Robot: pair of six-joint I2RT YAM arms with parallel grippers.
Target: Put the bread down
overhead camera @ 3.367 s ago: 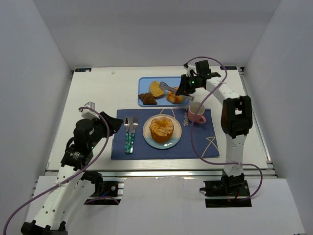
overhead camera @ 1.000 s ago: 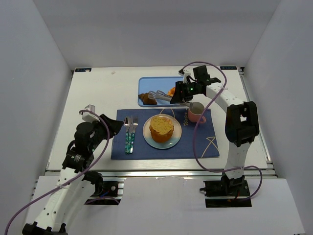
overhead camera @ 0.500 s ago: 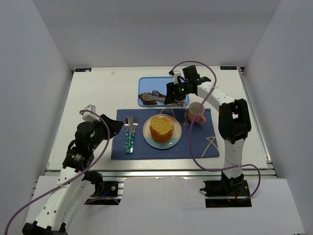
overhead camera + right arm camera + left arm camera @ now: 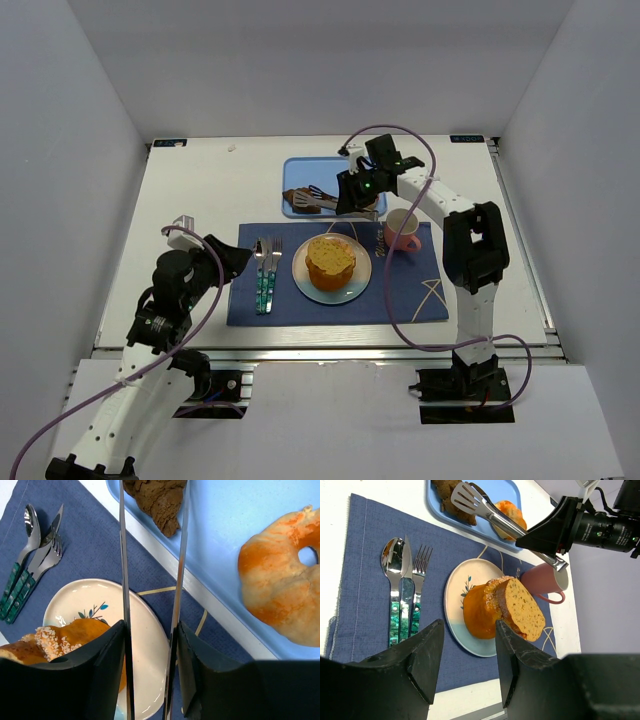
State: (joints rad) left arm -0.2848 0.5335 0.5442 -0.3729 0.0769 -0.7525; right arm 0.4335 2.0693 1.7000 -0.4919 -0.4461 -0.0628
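Right jaws clenched on the tongs [image 4: 178,580], whose arms straddle the dark bread [image 4: 157,500] lying in the blue tray [image 4: 310,168] at upper centre; left jaws released, empty, lower left beside the placemat [image 4: 410,290]

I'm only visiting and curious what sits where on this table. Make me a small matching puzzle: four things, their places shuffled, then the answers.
Things:
1. pink mug
2. dark brown bread
3. sliced loaf
4. tongs

Places:
A. on the white plate
B. held in the right gripper
C. on the blue tray
D. on the blue mat, beside the plate

Pairs: 1-D, 2-C, 3-A, 4-B
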